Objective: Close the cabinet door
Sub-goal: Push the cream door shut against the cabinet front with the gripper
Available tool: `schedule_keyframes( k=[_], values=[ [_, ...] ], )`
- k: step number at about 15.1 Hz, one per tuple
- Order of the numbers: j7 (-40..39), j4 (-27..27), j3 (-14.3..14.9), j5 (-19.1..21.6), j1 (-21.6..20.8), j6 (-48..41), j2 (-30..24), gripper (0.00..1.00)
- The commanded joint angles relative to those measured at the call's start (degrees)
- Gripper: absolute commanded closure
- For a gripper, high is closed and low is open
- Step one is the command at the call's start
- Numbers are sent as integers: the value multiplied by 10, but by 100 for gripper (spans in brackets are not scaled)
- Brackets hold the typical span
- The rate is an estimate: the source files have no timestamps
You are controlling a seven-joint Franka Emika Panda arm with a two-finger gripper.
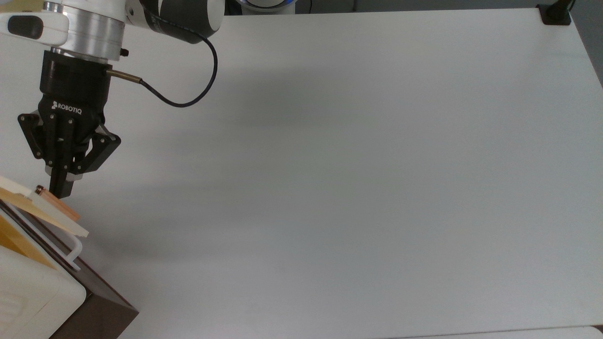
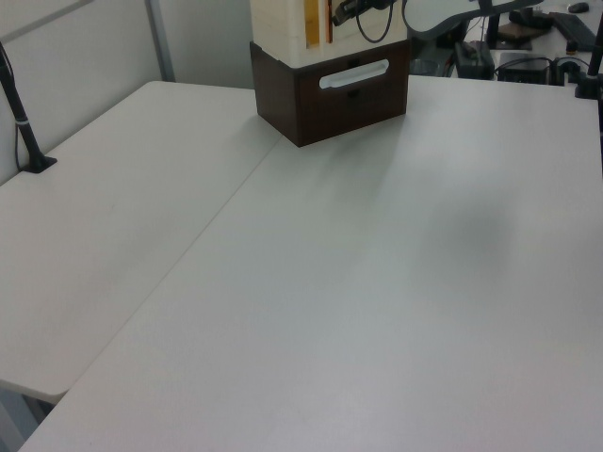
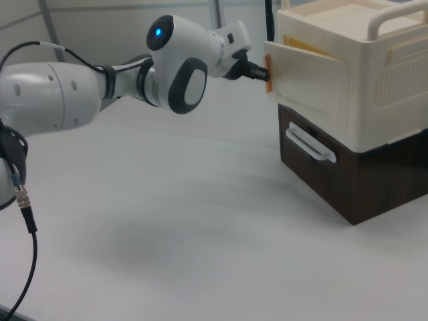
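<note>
White tabletop [image 1: 358,188] spanning most of the top view, bare across its centre and right. Dark brown lower unit [image 3: 354,180] at the right of the right view, carrying a white bar handle [image 3: 309,145] on its front; the same unit [image 2: 330,94] stands at the top centre of the left view. Cream-white upper box [image 3: 374,73] sits directly on it. Black clamp base [image 1: 555,13] at the top view's upper right corner. Black post [image 2: 21,113] at the left view's left edge.
</note>
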State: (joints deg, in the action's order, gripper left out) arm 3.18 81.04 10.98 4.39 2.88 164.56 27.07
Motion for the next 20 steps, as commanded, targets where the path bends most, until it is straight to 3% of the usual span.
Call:
schedule_keyframes(
  k=[1, 6, 11, 20],
  values=[
    [9, -51, 8, 10, 0, 41, 52, 92],
    [13, -61, 9, 11, 10, 81, 76, 91],
    [27, -111, 18, 10, 13, 97, 121, 91],
    [30, -117, 27, 10, 13, 140, 139, 91]
  ],
)
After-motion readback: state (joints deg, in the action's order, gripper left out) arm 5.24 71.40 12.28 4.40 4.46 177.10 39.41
